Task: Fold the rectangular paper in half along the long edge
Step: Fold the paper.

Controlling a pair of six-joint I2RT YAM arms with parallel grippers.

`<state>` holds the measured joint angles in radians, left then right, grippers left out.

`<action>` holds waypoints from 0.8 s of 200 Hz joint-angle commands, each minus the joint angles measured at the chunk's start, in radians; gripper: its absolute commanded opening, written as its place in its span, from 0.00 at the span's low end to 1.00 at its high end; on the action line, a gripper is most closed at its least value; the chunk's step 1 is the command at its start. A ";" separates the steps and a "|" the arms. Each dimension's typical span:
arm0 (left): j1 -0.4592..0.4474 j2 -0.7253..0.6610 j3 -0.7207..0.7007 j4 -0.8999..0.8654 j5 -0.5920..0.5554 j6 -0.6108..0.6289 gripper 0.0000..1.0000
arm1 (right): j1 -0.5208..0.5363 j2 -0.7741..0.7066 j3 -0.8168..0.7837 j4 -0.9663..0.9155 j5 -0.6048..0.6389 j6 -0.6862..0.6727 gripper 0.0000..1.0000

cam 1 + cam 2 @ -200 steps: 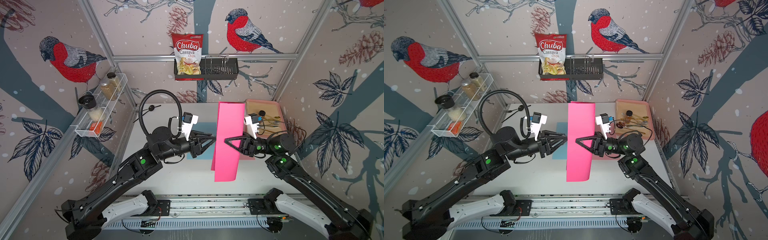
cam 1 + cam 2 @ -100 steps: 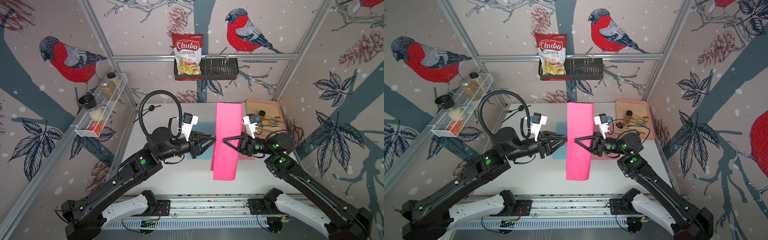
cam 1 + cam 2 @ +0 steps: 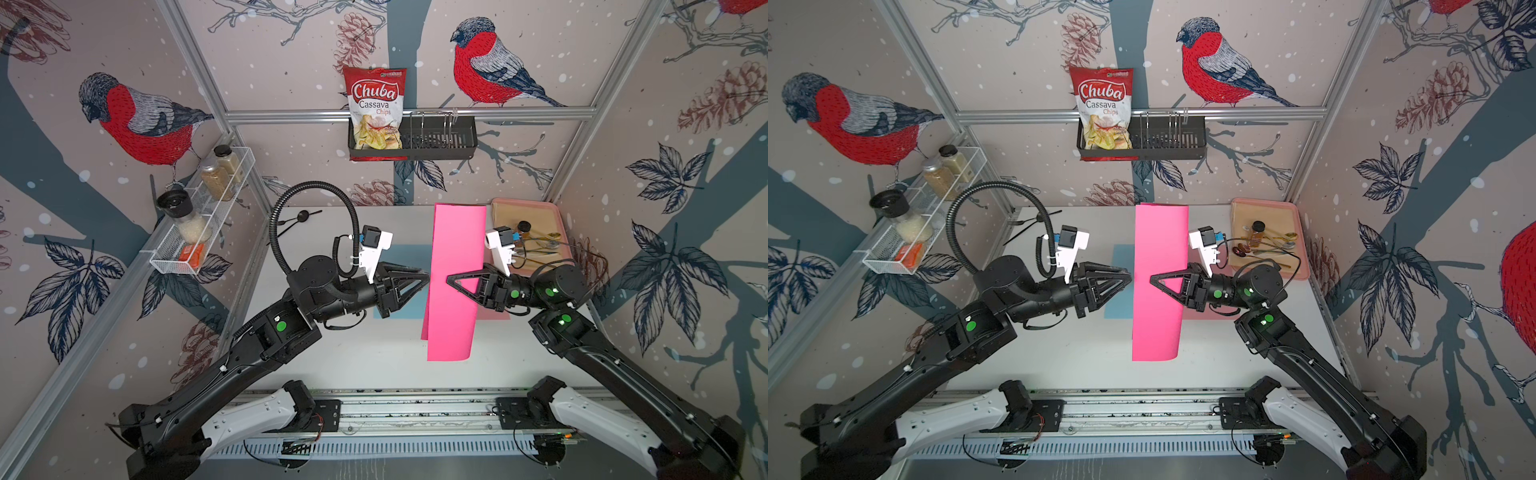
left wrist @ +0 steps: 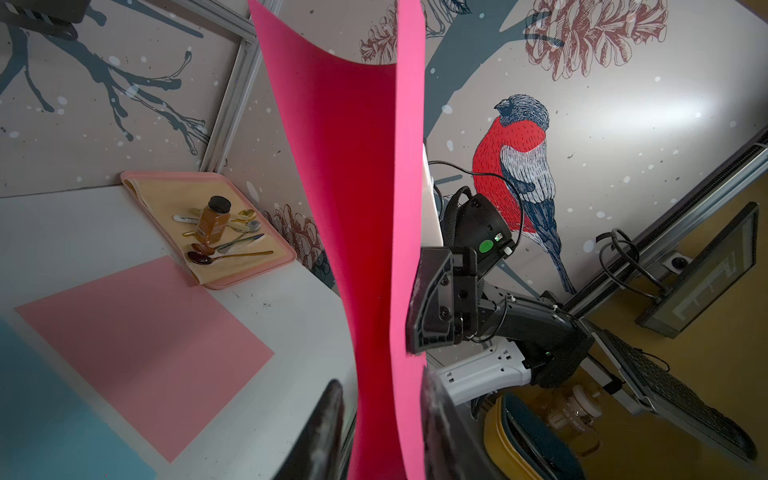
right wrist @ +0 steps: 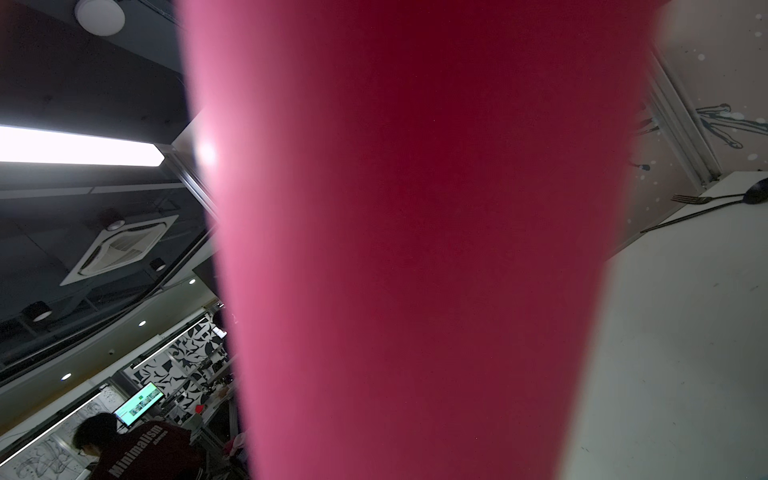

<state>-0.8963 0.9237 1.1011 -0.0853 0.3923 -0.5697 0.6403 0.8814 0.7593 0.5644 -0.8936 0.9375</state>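
The rectangular paper [image 3: 453,320] [image 3: 1158,328] is bright pink and hangs upright above the table, bent lengthwise into two loose layers. My right gripper [image 3: 449,277] [image 3: 1152,279] holds it from the right side, shut on it. In the right wrist view the paper [image 5: 415,249] fills the middle and hides the jaws. My left gripper [image 3: 427,277] [image 3: 1130,276] reaches the paper's left side. In the left wrist view both layers of the paper [image 4: 365,208] show between the left gripper's [image 4: 382,419] fingers. One finger touches the paper and the other stands a little off it.
A pink tray [image 3: 552,216] with a small bottle and spoons sits at the back right. A pale pink sheet [image 4: 137,345] and a blue sheet [image 3: 405,257] lie flat on the table under the arms. A black fork and spoon [image 3: 299,217] lie at the back left.
The right gripper has carried the paper a little to the left, and its left edge is still only at the left gripper's fingertips. The left jaws have narrowed slightly.
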 commanded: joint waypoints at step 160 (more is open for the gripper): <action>-0.002 0.036 -0.003 0.076 0.071 -0.025 0.10 | 0.005 0.007 0.000 0.033 0.011 -0.013 0.24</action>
<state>-0.8970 0.9581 1.0996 -0.0582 0.4458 -0.5987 0.6411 0.8909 0.7589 0.5671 -0.8906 0.9375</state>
